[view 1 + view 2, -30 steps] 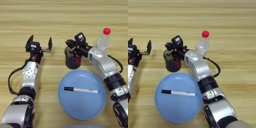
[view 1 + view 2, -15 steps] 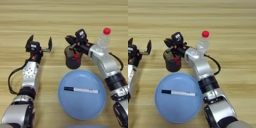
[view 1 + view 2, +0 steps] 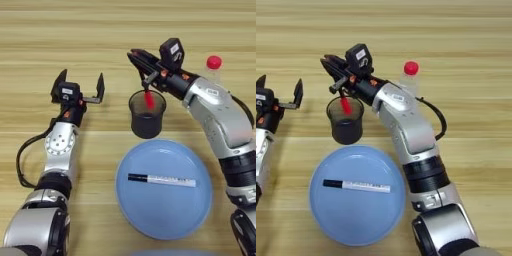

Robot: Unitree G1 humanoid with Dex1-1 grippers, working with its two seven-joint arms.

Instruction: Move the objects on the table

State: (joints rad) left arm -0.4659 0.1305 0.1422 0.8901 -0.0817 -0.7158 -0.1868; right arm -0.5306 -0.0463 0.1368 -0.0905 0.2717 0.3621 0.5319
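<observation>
pen [image 3: 148, 98], slim with a red end, hangs upright in the left eye view with its lower red end inside the mouth of the dark translucent cup [image 3: 147, 114], which stands on the wooden table [image 3: 60, 30] just beyond a blue plate [image 3: 164, 190]. the right gripper [image 3: 145, 75] sits directly above the cup, fingers narrowed onto the pen's upper end. a white marker with black cap [image 3: 161, 179] lies flat across the plate, cap toward picture left. a clear red-capped bottle [image 3: 214, 68] stands upright behind the right forearm, partly hidden by it. the left gripper [image 3: 80, 86] rests left of the cup, well apart from it, fingers spread wide and holding nothing.

right eye view: same layout. the pen's red end shows inside the cup rim, below the right gripper's closed fingers. the bottle stands beside the right arm's far side. the left gripper appears at the left edge, fingers wide apart. the marker lies on the plate.
</observation>
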